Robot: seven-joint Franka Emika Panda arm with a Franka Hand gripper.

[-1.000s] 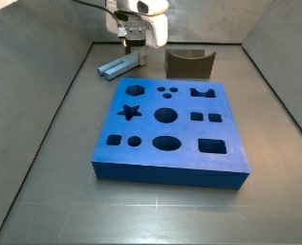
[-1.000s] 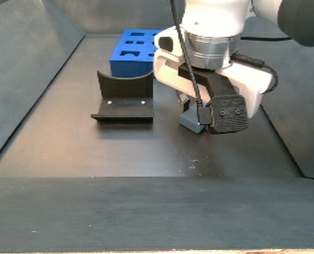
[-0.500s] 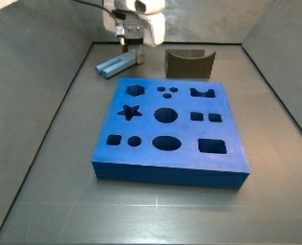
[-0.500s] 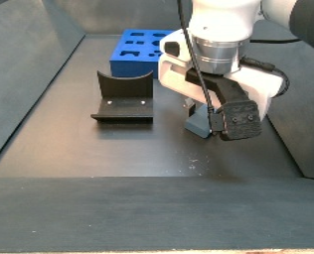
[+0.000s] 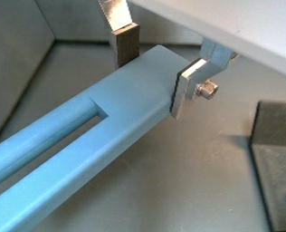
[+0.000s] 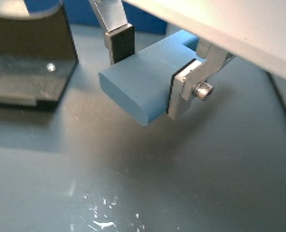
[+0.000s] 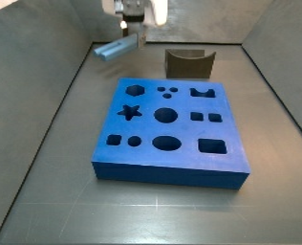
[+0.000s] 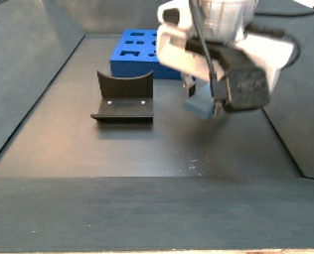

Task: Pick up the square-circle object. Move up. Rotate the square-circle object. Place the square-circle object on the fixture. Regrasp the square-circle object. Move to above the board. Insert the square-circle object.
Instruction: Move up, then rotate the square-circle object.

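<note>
While the gripper (image 6: pixel 152 65) clamps the square-circle object (image 5: pixel 91 131) aloft, fixture (image 7: pixel 188 63) near, board (image 7: pixel 170 131) beyond

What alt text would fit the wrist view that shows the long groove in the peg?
In a wrist view, the gripper holds one end of a light blue peg between its jaws; the peg has a long groove along its length. The dark fixture lies on the grey floor to one side, apart from the peg.

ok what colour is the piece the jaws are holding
Light blue; the square-circle object shows best in a wrist view, clamped in the gripper, with a groove along it.
</note>
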